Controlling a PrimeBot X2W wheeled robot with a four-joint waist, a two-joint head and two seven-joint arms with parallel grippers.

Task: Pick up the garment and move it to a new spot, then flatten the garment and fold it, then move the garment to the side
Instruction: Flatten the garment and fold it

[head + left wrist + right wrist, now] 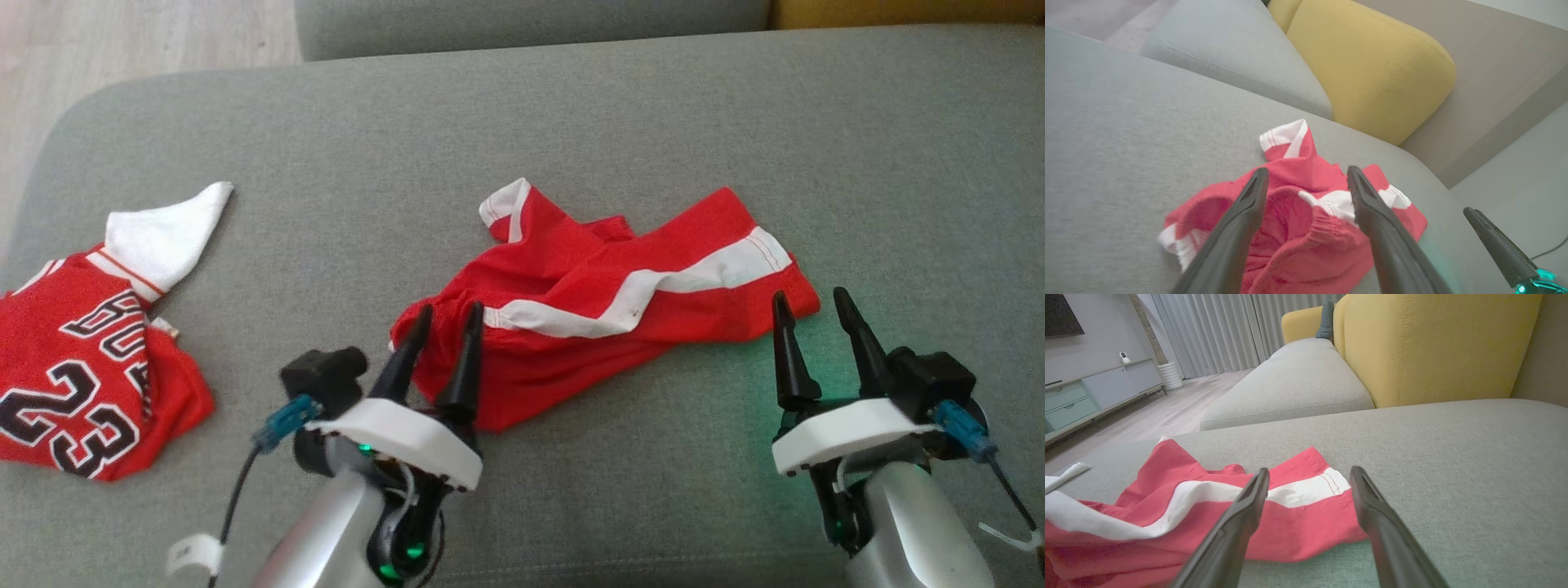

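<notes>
The garment (571,359), red shorts with a white side stripe, lies crumpled in the middle of the grey sofa seat (571,122). My left gripper (449,314) stands open over its bunched waistband end, the fingers straddling the elastic with nothing held; the left wrist view shows that waistband (1306,228) between the open left gripper (1307,171). My right gripper (811,298) is open at the shorts' right leg hem, just at the cloth's edge. In the right wrist view the hem (1306,494) lies flat between the open right gripper (1309,471).
A red jersey (82,367) with black numbers and a white sleeve lies at the seat's left end. A yellow back cushion (1433,343) and a second grey seat (1298,384) lie beyond. Wooden floor (122,41) borders the far left corner.
</notes>
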